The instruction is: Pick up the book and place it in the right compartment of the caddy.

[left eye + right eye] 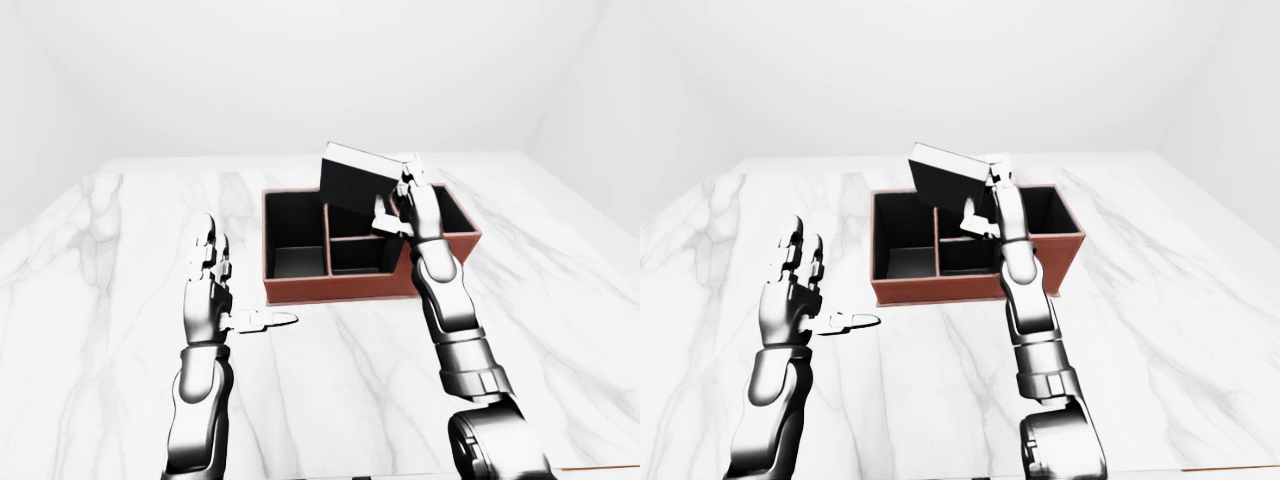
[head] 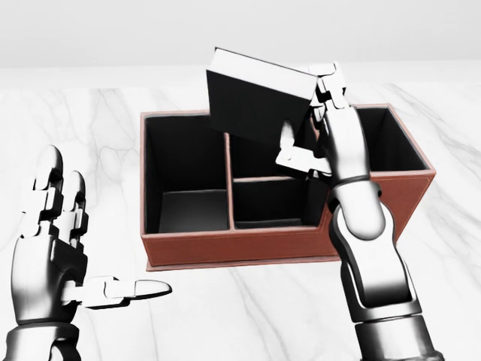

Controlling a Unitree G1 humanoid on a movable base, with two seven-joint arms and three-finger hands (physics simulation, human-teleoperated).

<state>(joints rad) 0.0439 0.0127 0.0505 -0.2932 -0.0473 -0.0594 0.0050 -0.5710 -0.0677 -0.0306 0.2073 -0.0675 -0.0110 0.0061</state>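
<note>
A dark book (image 2: 255, 101) with a white page edge is held tilted above the red-brown caddy (image 2: 285, 247), over its middle compartments and left of the right compartment (image 2: 387, 147). My right hand (image 2: 312, 124) is shut on the book's right end, thumb on its face. My left hand (image 2: 64, 248) is open and empty, fingers up, thumb pointing right, low in the head view to the left of the caddy. The caddy has a large left compartment (image 2: 188, 180) and two small middle ones.
The caddy stands on a white marble table (image 1: 100, 300) that fills the views. The table's far edge (image 1: 200, 160) meets a plain white wall. A thin brown strip (image 1: 600, 467) shows at the bottom right of the left-eye view.
</note>
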